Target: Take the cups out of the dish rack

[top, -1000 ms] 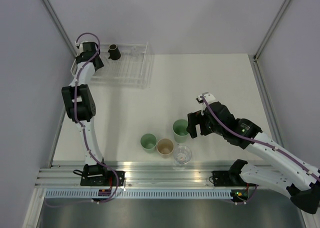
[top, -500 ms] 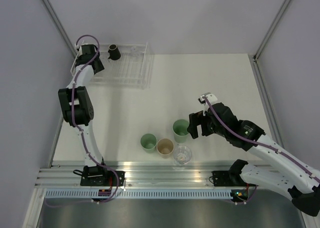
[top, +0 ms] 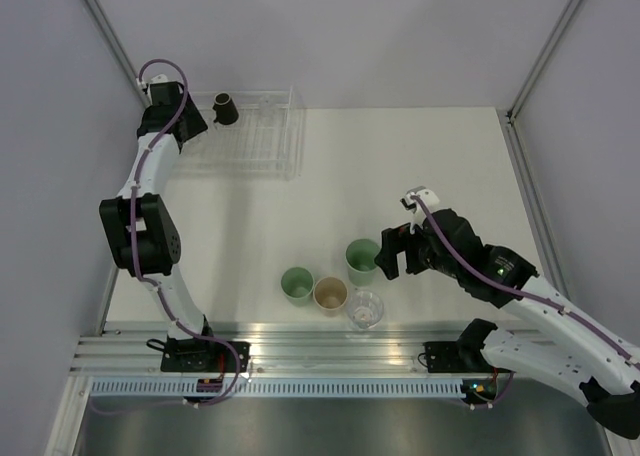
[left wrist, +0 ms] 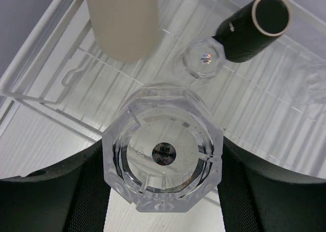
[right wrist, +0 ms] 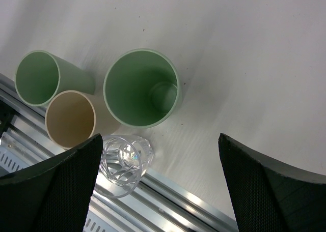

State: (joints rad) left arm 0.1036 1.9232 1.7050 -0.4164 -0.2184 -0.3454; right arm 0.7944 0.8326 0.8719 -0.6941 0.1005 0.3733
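White dish rack (top: 262,148), black cup (left wrist: 248,32), clear cup (left wrist: 163,153)

An upturned cup (left wrist: 162,155) sits between the left fingers (left wrist: 51,191), over the dish rack (left wrist: 66,84). Beyond them in the rack: a tall cup (left wrist: 122,23) left, a tilted cup (left wrist: 252,28) right, a small cup (left wrist: 204,59) between.

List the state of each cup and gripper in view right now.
left gripper: shut on held clear cup, at dish rack
right gripper: open, empty
rack tan cup: standing in rack
black cup: tilted in rack
small clear cup: in rack
green cups, table tan cup, table clear cup: upright on table, empty
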